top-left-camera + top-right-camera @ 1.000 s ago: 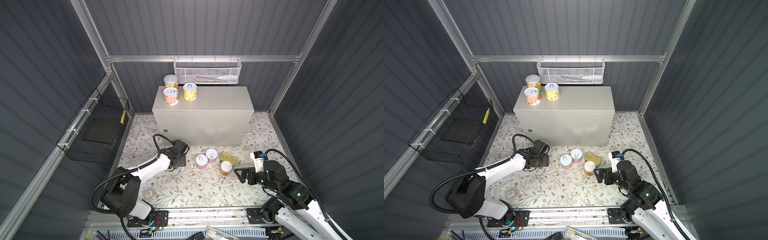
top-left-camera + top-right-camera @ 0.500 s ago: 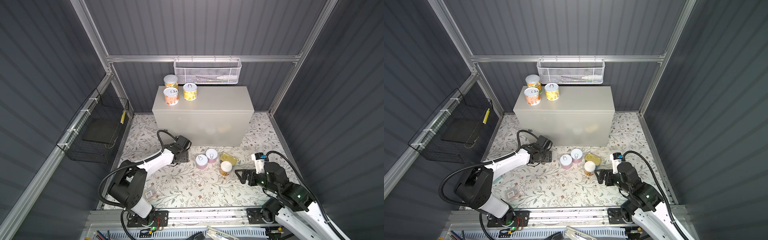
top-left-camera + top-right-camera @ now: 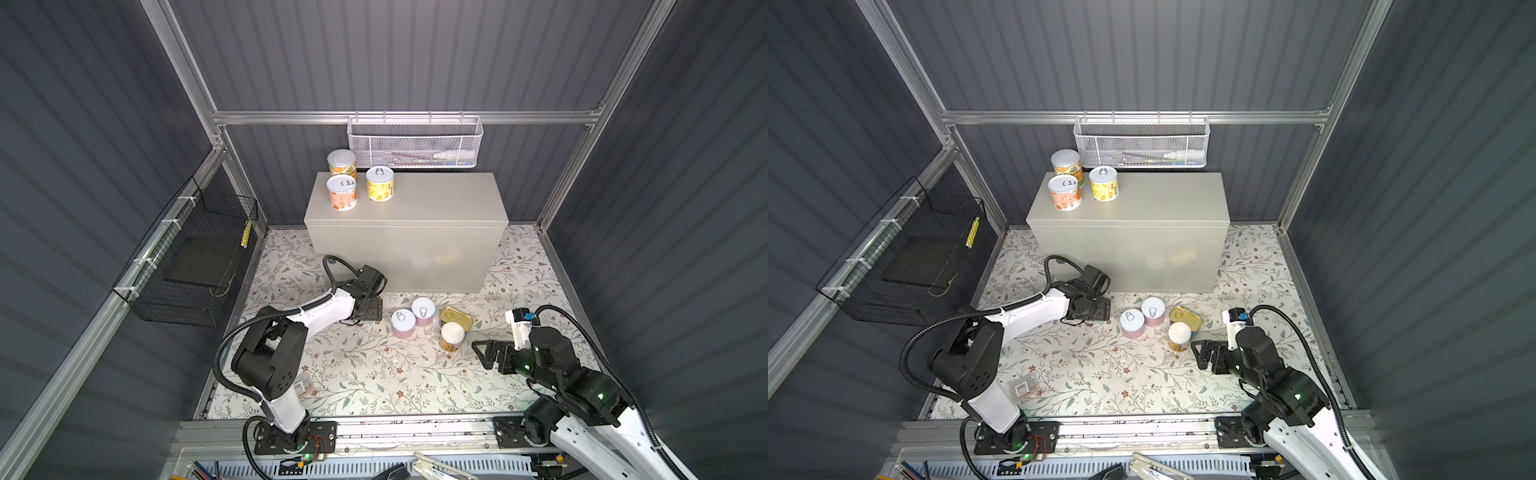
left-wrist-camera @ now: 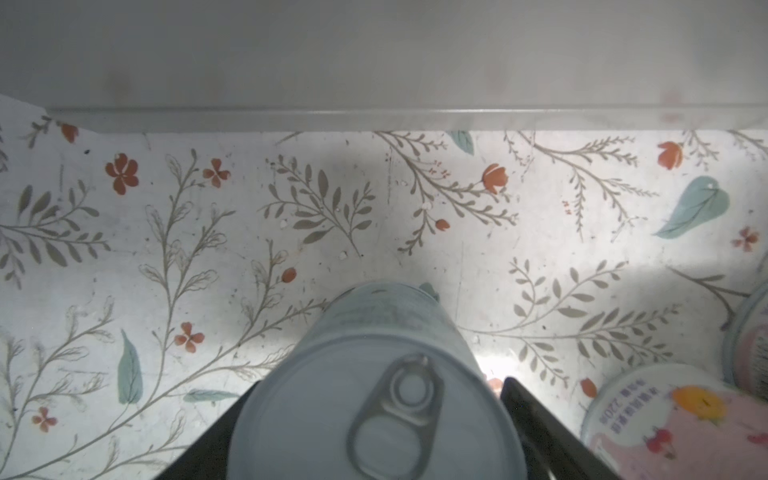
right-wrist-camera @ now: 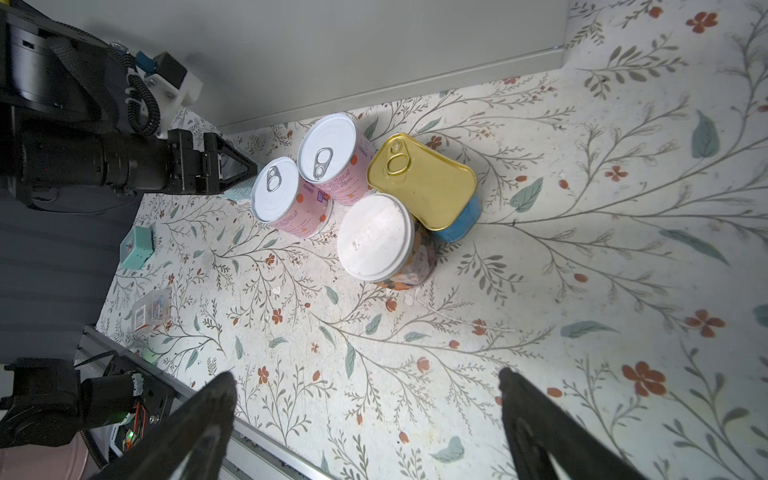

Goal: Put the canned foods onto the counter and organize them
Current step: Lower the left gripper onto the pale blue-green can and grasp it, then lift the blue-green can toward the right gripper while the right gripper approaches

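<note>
Grey-walled cell, floral mat. In both top views three cans stand at the back-left corner of the counter; the right gripper gapes empty. Left wrist view: a pale blue can stands upright on the mat between the loose jaws of the left gripper. Best to close squarely on its wall before lifting.

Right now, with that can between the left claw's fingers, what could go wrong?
The left claw brackets the pale can with a gap at one finger; lifting now could drop it.
The nearest pink can sits right beside that claw; a swing could knock it.
The white-lidded can and gold tin are packed close; the open right claw might shove one.
</note>
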Robot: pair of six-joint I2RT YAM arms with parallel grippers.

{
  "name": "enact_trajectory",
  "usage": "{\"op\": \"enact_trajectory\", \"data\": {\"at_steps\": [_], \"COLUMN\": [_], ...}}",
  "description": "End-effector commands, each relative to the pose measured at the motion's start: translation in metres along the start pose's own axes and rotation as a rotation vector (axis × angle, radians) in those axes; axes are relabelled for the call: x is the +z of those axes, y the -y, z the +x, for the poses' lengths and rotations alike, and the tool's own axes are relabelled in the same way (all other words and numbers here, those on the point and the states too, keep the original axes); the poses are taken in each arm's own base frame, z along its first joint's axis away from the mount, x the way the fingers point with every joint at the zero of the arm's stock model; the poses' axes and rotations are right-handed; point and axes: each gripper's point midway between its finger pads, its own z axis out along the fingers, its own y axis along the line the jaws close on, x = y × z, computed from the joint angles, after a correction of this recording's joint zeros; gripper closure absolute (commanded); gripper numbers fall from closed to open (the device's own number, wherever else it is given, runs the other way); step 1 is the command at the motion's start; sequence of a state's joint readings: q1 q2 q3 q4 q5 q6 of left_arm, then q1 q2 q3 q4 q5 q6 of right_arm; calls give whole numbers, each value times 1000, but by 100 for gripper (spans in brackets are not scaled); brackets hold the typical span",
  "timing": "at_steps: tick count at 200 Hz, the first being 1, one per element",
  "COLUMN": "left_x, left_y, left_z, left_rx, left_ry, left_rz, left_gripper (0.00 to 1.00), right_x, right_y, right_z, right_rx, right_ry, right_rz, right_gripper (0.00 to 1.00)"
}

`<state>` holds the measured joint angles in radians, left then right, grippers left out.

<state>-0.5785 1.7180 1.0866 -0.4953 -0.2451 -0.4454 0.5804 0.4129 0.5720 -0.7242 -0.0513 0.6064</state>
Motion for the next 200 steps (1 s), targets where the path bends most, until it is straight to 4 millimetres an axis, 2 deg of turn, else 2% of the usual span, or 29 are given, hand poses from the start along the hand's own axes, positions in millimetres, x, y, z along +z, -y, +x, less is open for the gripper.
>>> {"op": "enact_trajectory", "data": {"at_steps": [1, 38, 49, 92, 117, 132, 200], "left_x": [0, -2, -5, -19, -26, -31, -47], "left_y": [5, 4, 5, -2, -6, -7, -7], "left_z": [-5, -4, -3, 5, 10, 12, 7], "left_rx": [33, 46, 53, 57, 53, 49, 53], "left_ry": [-11, -6, -1, 13, 19, 27, 50], "left_rz": [21, 23, 34, 40, 47, 55, 73], "left_gripper": [18, 38, 42, 44, 45, 45, 46], "right_x": [0, -1, -1, -3, -3, -1, 21], "right_y": [4, 2, 10, 26, 24, 16, 1], "right_z": [3, 2, 1, -7, -11, -10, -1], "right_rx": [11, 1, 19, 32, 20, 4, 5], "right_ry": [-6, 4, 15, 55, 75, 73, 12], "right_rz": [17, 0, 46, 144, 135, 85, 36], "right_gripper": [1, 1, 1, 1, 1, 1, 1]}}
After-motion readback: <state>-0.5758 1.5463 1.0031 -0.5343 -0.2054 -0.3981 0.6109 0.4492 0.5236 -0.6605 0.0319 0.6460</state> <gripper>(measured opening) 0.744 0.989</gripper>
